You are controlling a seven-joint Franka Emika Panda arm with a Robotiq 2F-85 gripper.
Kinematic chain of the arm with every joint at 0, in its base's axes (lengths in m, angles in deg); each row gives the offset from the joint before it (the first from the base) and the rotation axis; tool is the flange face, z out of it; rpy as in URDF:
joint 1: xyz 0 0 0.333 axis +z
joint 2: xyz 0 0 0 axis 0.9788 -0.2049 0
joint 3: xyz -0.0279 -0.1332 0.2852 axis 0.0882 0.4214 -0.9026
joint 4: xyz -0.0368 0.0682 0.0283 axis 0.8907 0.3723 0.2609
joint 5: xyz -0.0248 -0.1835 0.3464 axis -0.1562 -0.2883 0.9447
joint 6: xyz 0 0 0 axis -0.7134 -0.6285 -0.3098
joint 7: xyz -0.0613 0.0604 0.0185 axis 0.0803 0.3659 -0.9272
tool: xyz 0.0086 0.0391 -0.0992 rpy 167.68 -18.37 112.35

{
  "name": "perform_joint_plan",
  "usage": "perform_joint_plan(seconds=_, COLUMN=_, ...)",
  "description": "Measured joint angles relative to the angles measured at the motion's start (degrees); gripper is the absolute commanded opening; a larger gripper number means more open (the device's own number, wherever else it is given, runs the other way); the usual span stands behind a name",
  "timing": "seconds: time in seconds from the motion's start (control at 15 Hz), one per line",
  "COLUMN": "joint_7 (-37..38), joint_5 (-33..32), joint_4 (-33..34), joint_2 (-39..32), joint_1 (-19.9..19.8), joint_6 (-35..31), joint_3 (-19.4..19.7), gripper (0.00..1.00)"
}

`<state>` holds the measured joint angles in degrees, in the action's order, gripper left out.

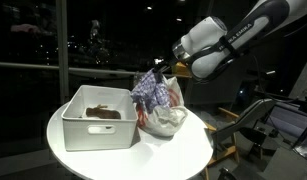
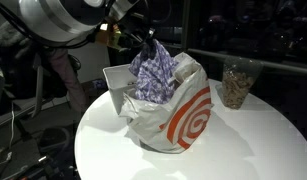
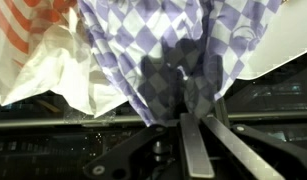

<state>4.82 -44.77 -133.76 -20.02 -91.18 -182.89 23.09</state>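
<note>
We see fingers pinched shut on cloth; it hangs straight below them, long axis vertical, lower end in bag.

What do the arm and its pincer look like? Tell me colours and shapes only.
The arm has smooth, rounded white shells with black bands at the joints. The pincer is dark; in the wrist view its fingers show as slim grey and black bars.

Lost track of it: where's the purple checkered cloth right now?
In both exterior views the purple checkered cloth hangs in the shut tool, draping into the white plastic bag beside the white bin on the round table.
</note>
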Motion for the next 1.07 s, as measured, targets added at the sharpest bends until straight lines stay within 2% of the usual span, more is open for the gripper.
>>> perform_joint_plan(seconds=0.33, joint_7=0.5, joint_5=0.3, joint_4=-2.6, joint_2=5.6, joint_1=-0.3, joint_6=1.2, joint_3=3.2, gripper=0.02)
perform_joint_plan(seconds=0.67, joint_7=0.1, joint_5=1.3, joint_4=-5.3, joint_2=10.3, joint_1=5.2, joint_6=12.9, joint_3=8.7, gripper=0.02)
perform_joint_plan(seconds=0.93, joint_7=-0.5, joint_5=5.9, joint_4=-5.5, joint_2=11.1, joint_1=7.6, joint_6=17.5, joint_3=12.7, gripper=0.02)
perform_joint_plan(seconds=1.07, joint_7=-0.6, joint_5=6.2, joint_4=-5.4, joint_2=11.8, joint_1=7.5, joint_6=21.0, joint_3=14.0, gripper=0.02)
